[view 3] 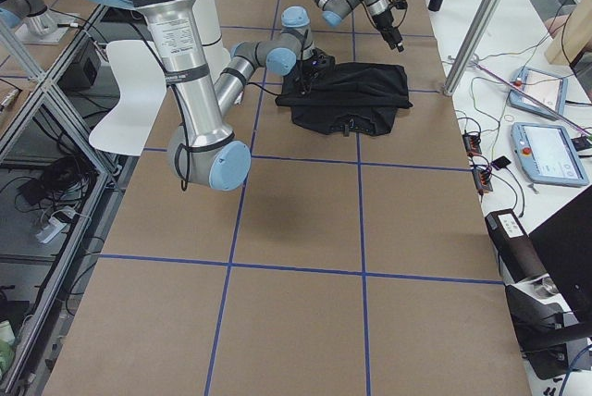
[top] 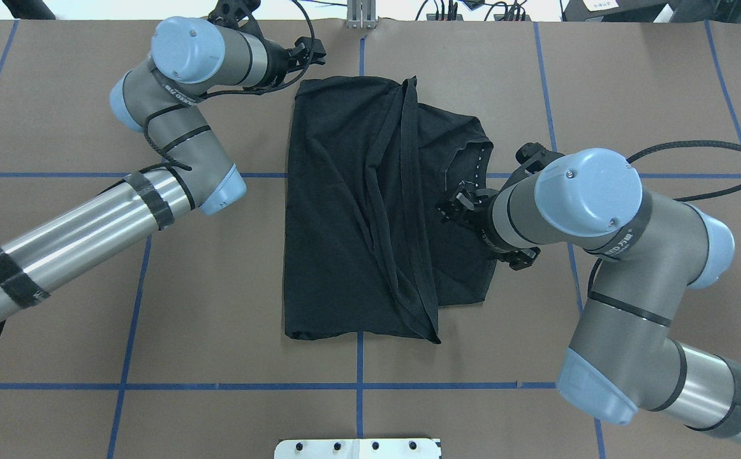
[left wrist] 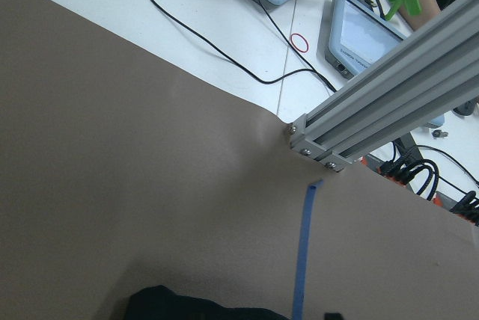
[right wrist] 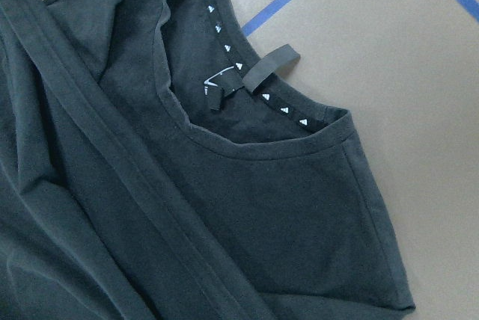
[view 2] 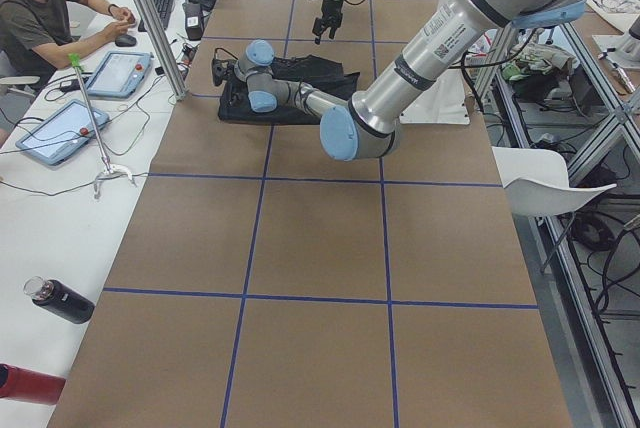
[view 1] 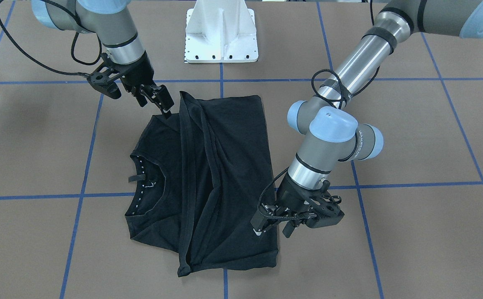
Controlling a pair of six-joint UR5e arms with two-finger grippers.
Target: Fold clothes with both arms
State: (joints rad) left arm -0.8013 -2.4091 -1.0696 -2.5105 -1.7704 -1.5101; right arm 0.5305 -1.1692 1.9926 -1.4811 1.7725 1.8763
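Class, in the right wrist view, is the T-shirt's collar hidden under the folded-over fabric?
No, the collar with its white-dotted lining lies uncovered on the T-shirt, beside the folded-over layer.

Silver-grey arms (top: 77,236) (blue caps (top: 587,191), black cables (top: 696,150))

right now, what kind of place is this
Probably a robotics lab set up for recording. A left silver-grey tubular robot arm and a right one reach over a brown table gridded with blue tape, and a seated person sits by grey tablets on a white side bench.
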